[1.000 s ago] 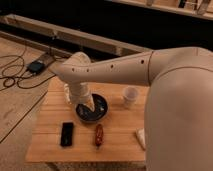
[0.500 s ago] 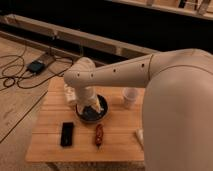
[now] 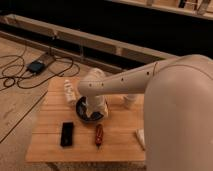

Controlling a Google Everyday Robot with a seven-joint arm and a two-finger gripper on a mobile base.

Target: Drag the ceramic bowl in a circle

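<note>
over the table: the white arm (image 3: 150, 82) reaches in from the right and fills most of that side, its wrist bent down at the table's back middle.
table (image 3: 120, 142): light wooden slats, set on a pale floor with dark cables to the left.
bowl (image 3: 83, 113): dark and round, at the back middle of the table, left of the cup; only its left and near rim show past the wrist.
gripper (image 3: 95, 111): down in or on the bowl, straight under the wrist; it is part open, not clamped on the rim.
cup (image 3: 130, 100): small and white, right of the bowl, apart from it.
bottle (image 3: 69, 92): pale, just beside the bowl's left back edge.
black slab (image 3: 67, 134): flat, nearer than the bowl and to its left.
red stick (image 3: 99, 135): lies near-to-far, just in front of the bowl.
key relation: the bowl sits directly below the gripper, with no long axis, so by my judgement the circle turns on keeping contact while steering past the bottle and the stick.
change: the wrist has shifted right and nearer than a second ago; the bowl looks scarcely moved.
</note>
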